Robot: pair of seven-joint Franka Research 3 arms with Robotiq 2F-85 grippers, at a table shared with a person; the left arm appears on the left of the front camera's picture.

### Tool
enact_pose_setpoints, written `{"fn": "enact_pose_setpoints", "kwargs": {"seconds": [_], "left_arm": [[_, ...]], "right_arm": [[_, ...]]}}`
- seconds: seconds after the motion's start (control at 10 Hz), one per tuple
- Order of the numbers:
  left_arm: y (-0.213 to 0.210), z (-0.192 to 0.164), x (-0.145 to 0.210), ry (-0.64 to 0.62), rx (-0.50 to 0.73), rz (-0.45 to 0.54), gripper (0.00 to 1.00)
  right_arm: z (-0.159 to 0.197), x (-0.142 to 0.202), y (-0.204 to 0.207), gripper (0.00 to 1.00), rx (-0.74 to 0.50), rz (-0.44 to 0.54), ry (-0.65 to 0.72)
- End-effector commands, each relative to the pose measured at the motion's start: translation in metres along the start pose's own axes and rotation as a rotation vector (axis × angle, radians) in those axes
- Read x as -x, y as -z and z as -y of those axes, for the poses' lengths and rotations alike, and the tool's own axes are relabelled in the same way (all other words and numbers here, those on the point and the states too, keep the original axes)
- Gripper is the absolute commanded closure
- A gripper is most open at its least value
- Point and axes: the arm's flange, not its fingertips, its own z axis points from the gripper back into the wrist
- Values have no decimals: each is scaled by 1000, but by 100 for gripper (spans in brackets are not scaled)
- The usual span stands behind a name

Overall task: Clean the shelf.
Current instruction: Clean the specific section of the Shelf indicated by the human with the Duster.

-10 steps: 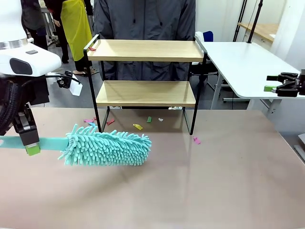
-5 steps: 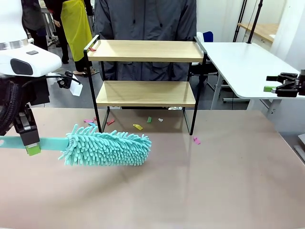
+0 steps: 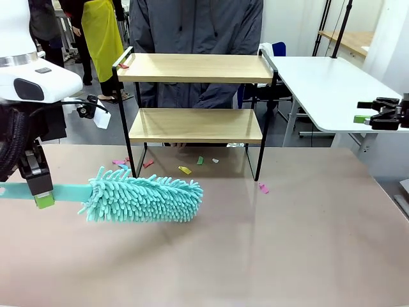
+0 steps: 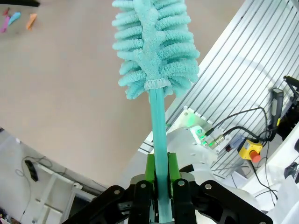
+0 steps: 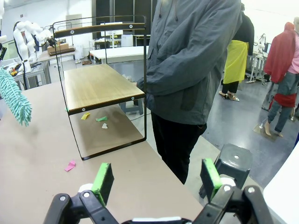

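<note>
Two light wooden boards on a thin black frame make up the shelf point(image 3: 195, 67), which stands upright at the far middle of the brown table point(image 3: 287, 256). A small pink scrap point(image 3: 123, 65) lies at the left end of its top board, and the lower board looks bare. Several coloured paper bits point(image 3: 185, 170) are scattered on the table under and around the shelf's legs, with one more pink piece point(image 3: 263, 188) just off its near right leg.

Near and left of the shelf, a fluffy teal duster point(image 3: 144, 198) lies level, well above the table. Its head does not touch the surface. The left gripper point(image 3: 42, 192) has its green pads clamped on the duster's flat handle point(image 4: 156, 135) at the left edge of the table.

The right gripper point(image 3: 367, 118) hangs far to the right, by a white side table point(image 3: 326, 83), with its fingers spread wide and nothing between them.

A person in a grey jacket point(image 3: 198, 25) stands close behind the shelf. Beyond are a grey floor, more tables, and someone in a yellow apron point(image 3: 102, 32).
</note>
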Motion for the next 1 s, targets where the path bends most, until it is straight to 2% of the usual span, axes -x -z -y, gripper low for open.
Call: {"fn": "enact_pose_setpoints", "kwargs": {"seconds": [0.0, 0.9], "left_arm": [[-1, -1, 1, -2, 10, 10, 87], [-1, -1, 1, -2, 10, 10, 87]], "right_arm": [[-1, -2, 1, 0, -2, -4, -4], [-1, -2, 1, 0, -2, -4, -4]]}}
